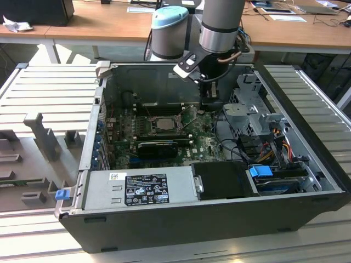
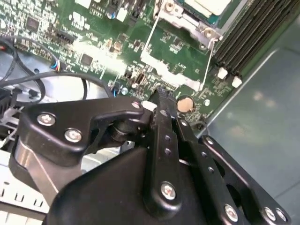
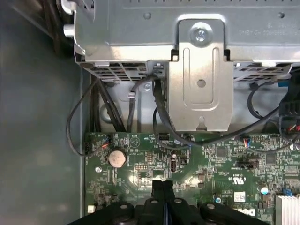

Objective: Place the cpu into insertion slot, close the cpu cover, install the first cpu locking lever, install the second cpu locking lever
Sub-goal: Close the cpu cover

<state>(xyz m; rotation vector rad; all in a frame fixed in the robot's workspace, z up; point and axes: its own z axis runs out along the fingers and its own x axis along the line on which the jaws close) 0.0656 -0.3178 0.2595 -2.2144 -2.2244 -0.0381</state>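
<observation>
One gripper (image 3: 162,183), one cpu (image 1: 163,124), one coin battery (image 3: 117,157), one case (image 1: 181,219)

the arm (image 1: 221,22) is a thick silver-grey tube with a darker band near its lower end. next to it is a joint (image 1: 169,22) with a pale blue cap. a black bracket (image 1: 192,64) at the wrist carries small white-edged parts, and a brownish cable (image 1: 237,55) curves beside it. the claw (image 2: 158,96) is matte black, built of flat, rounded link bars pinned with bright silver screws (image 2: 167,190), and has two slim fingers (image 3: 157,197) with squared tips.
</observation>
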